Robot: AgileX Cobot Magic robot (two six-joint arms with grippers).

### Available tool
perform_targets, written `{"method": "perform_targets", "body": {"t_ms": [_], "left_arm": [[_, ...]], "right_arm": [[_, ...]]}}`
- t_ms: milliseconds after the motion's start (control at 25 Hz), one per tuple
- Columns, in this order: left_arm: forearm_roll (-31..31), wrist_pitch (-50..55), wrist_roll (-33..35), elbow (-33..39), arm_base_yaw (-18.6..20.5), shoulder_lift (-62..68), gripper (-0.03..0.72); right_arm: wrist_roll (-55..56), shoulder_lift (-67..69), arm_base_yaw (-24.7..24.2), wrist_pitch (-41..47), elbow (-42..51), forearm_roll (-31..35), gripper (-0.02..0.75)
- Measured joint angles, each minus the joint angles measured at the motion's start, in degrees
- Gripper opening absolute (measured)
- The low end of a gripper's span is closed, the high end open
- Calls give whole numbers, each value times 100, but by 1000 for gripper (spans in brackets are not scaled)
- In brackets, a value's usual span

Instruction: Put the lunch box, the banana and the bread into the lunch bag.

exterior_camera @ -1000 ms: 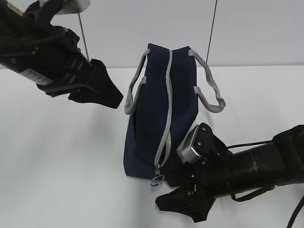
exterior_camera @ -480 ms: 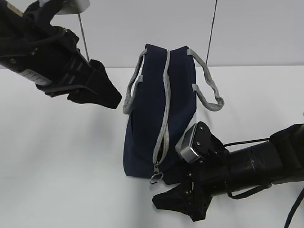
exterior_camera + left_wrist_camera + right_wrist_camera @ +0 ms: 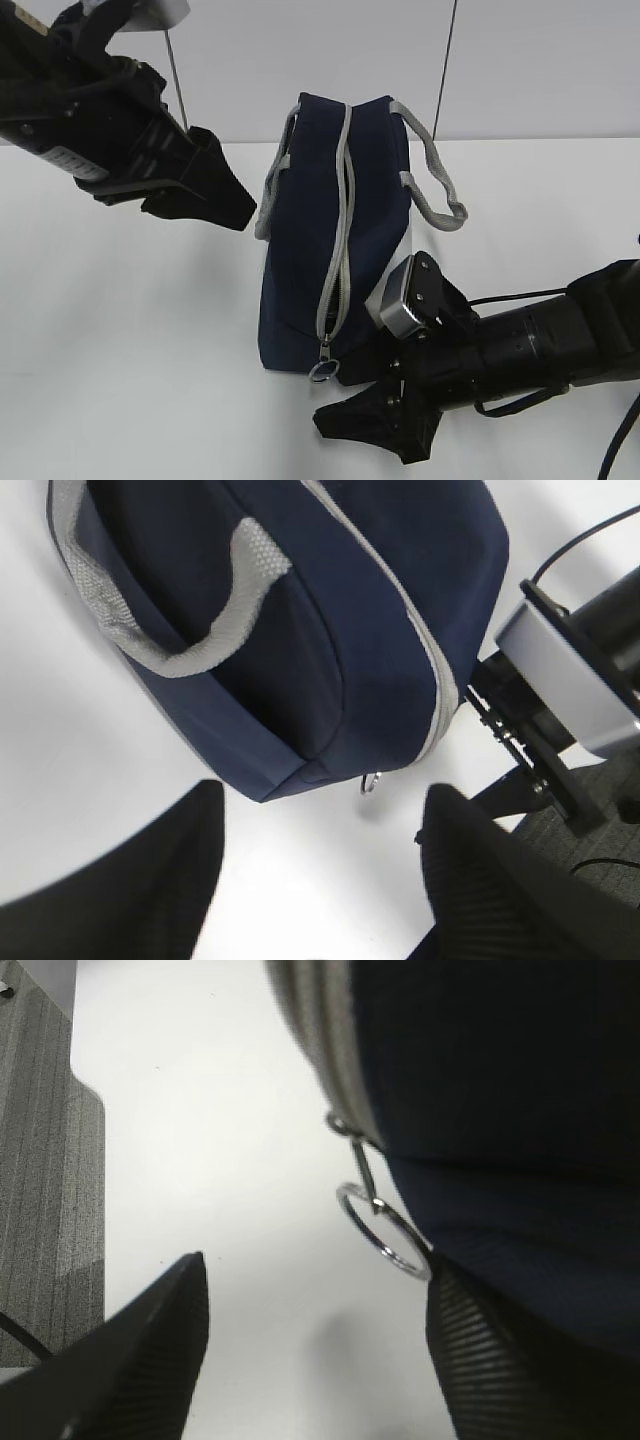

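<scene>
No readable writing showing anywhere; a small white label w/ dark marks is sitting on the left arm in the exterior view, too small to read.

Vs. a second ago: the large navy-blue fabric lunch bag [image 3: 335, 230] is leaning a bit further left, its base and metal ring zipper pull [image 3: 322, 371] are sitting slightly left of where they were, and the right gripper [image 3: 375, 425] is reaching further left along the bench. The left gripper [image 3: 205, 195] is holding nearly the same spot.

The bag is standing upright on the white bench [image 3: 130, 350], roughly centre, grey zipper [image 3: 338, 240] running down its near end and looking closed, grey webbing handles [image 3: 432, 185] drooping off both sides. In the left wrist view the bag [image 3: 300, 610] is filling the top, ring pull [image 3: 371, 782] dangling at its lower corner.

Left gripper [image 3: 320, 880] is hanging released, jaws apart, above and left of the bag, gripping nothing. Right gripper [image 3: 315, 1350] is also spread wide, low by the bag's base; the ring pull [image 3: 385, 1230] is hanging just above the gap, near the right-hand finger — touching or not, prob. can't tell.
</scene>
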Motion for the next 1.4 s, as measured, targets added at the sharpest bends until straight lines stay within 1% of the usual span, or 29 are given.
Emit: {"method": "perform_targets", "body": {"t_ms": [280,520,720,1200,1400], "left_arm": [[24,4,0,0,0,0,434],[49,4,5,0,0,0,434],[79,4,5,0,0,0,434],[131,4,11,0,0,0,434],[155,4,11,0,0,0,434]], "right_arm": [[56,0,0,48,0,-97,501],[127,0,0,60,0,-251,381],[138,0,0,71,0,-284,330],[149,0,0,211,0,-282,319],[149,0,0,308,0,-183,319]]}}
